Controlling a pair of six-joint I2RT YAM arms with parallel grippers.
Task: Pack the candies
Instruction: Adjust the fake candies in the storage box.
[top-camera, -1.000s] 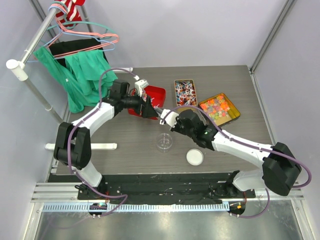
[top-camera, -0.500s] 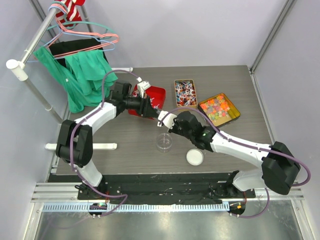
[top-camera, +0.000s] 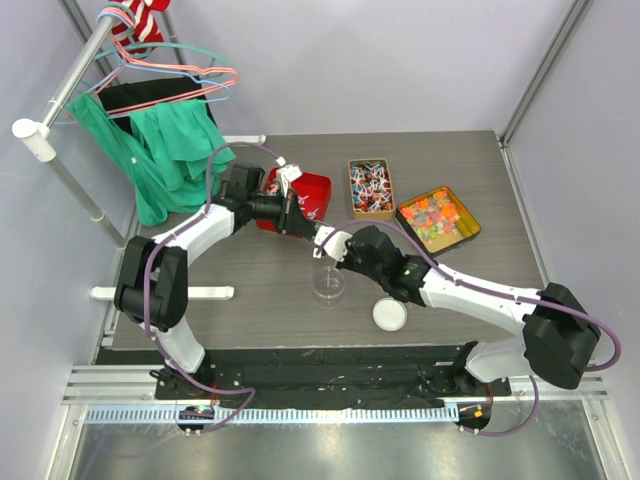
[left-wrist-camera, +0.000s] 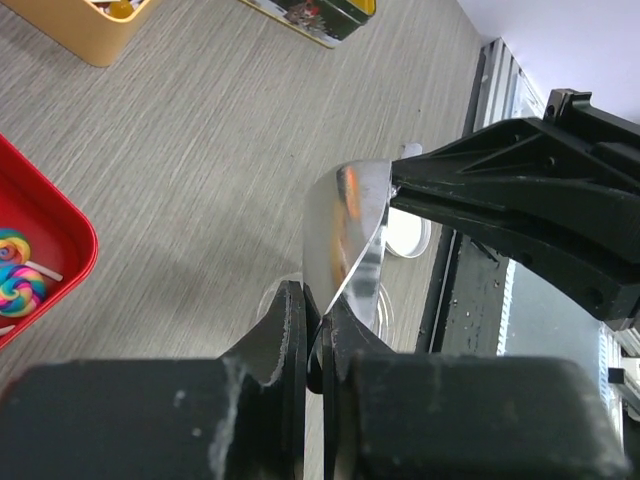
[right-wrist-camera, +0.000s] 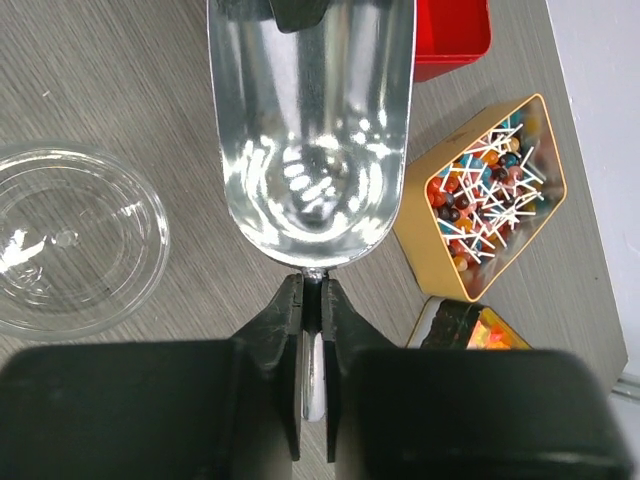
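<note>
A shiny, empty metal scoop (right-wrist-camera: 310, 130) hangs above the table between both arms. My right gripper (right-wrist-camera: 313, 290) is shut on its flat handle. My left gripper (left-wrist-camera: 318, 300) is shut on the front rim of the scoop (left-wrist-camera: 345, 240). From above, the two grippers meet at the scoop (top-camera: 322, 236), left gripper (top-camera: 305, 225) and right gripper (top-camera: 338, 243). The candies (top-camera: 290, 181) lie in a red tray (top-camera: 312, 190), mostly hidden by my left arm. A few swirled candies (left-wrist-camera: 15, 280) show in the red tray (left-wrist-camera: 60, 235).
A clear round container (top-camera: 328, 285) stands under the scoop, with its white lid (top-camera: 390, 314) to the right. A tin of stick lollipops (top-camera: 370, 185) and a tin of orange and yellow sweets (top-camera: 437, 215) sit at the back right. Green cloth and hangers (top-camera: 165, 140) are at the far left.
My left gripper has gone from open to shut on the scoop's rim. The right arm with the scoop has barely moved.
</note>
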